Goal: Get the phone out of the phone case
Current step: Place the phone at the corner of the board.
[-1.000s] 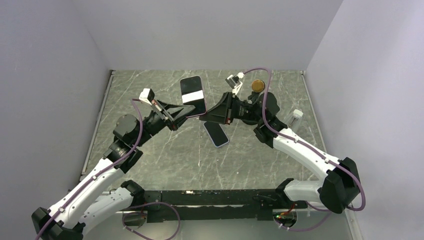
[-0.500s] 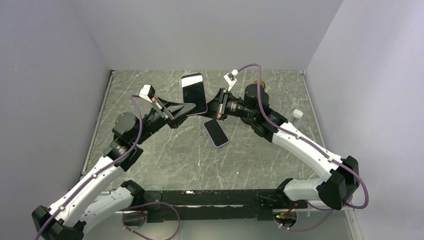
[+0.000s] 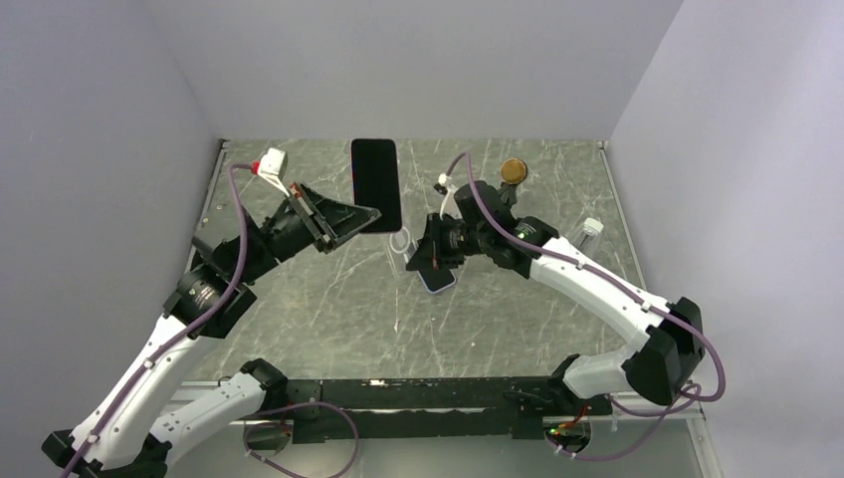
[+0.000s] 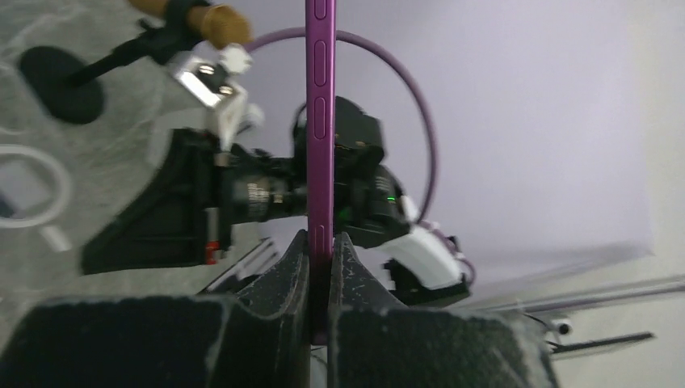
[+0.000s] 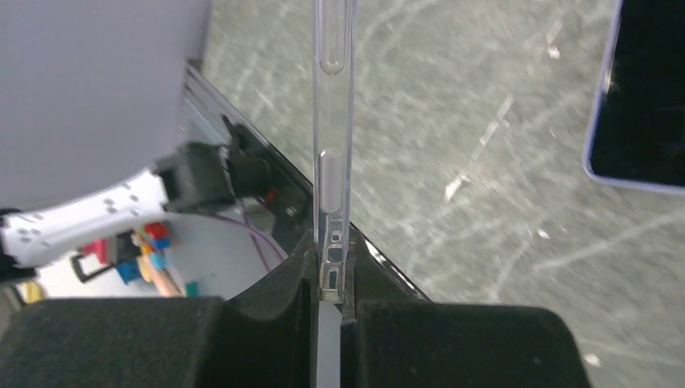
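The phone (image 3: 375,184) is clamped edgewise in the left end effector (image 3: 368,219) and stands above it. The case (image 5: 334,162), already apart, is pinched in the right end effector (image 5: 333,242). The case should be lowered flat, clear of the other phone (image 5: 638,89) beside it.

The phone (image 4: 320,121) has a purple edge and a black screen, and the phone case (image 5: 334,162) is clear. The other phone (image 5: 642,89) is rimmed lavender-blue. The table (image 3: 328,309) is grey-green, veined white.
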`<action>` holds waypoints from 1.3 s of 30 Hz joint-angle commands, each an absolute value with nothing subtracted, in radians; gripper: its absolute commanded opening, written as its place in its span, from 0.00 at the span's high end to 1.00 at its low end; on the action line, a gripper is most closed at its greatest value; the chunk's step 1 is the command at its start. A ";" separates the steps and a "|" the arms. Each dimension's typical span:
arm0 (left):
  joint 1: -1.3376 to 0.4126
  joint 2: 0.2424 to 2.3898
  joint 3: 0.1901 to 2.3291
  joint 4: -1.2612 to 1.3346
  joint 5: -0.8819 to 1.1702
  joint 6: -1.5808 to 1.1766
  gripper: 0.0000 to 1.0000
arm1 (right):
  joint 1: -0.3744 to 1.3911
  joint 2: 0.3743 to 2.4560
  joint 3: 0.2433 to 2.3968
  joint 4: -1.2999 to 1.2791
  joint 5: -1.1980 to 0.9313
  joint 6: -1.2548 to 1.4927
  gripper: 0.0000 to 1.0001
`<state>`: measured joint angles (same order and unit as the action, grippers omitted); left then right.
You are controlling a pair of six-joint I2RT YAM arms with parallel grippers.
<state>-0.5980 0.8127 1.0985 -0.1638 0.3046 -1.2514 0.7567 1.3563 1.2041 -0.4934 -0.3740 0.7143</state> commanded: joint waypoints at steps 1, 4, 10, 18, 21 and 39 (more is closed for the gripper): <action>-0.555 0.816 1.079 -0.398 0.282 -1.070 1.00 | 0.764 1.223 1.078 -0.602 -0.356 0.603 1.00; -0.464 0.836 1.027 -0.442 0.336 -1.014 1.00 | 0.764 1.097 0.964 -0.614 -0.342 0.606 1.00; -0.201 0.913 0.916 -0.413 0.487 -0.918 1.00 | 0.763 0.924 0.841 -0.687 -0.310 0.637 1.00; 0.019 1.208 0.881 -0.103 0.523 -0.954 1.00 | 0.762 0.868 0.889 -0.876 -0.227 0.647 1.00; 0.068 1.313 0.835 0.115 0.460 -1.104 1.00 | 0.762 0.863 0.947 -0.935 -0.172 0.650 1.00; 0.092 2.029 1.097 0.706 -0.160 -1.475 0.95 | 0.756 0.791 0.975 -1.074 -0.003 0.822 1.00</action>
